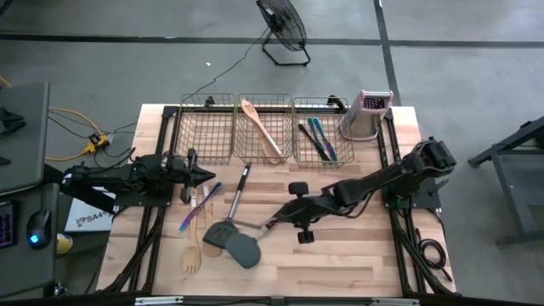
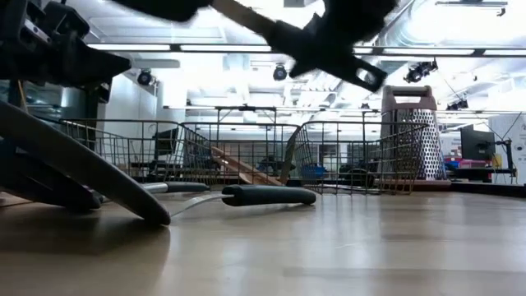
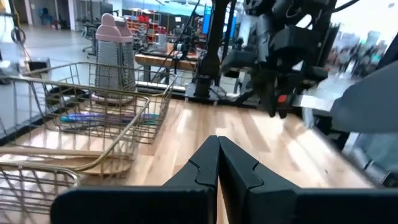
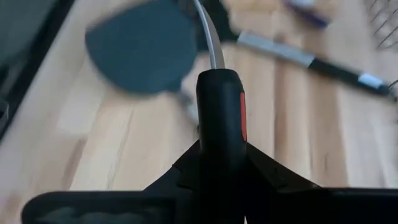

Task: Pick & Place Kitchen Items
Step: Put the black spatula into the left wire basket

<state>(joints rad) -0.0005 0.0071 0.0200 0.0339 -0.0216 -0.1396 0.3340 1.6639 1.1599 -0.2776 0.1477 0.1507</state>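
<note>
Right wrist view: right gripper hides the spatula handle's end.

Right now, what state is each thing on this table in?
Left fingers: shut, holding nothing.
Right fingers: shut on the handle of the dark grey spatula.
Box grater: standing upright.
Middle basket: holds a wooden spoon.
Right basket: holds slim utensils.
</note>
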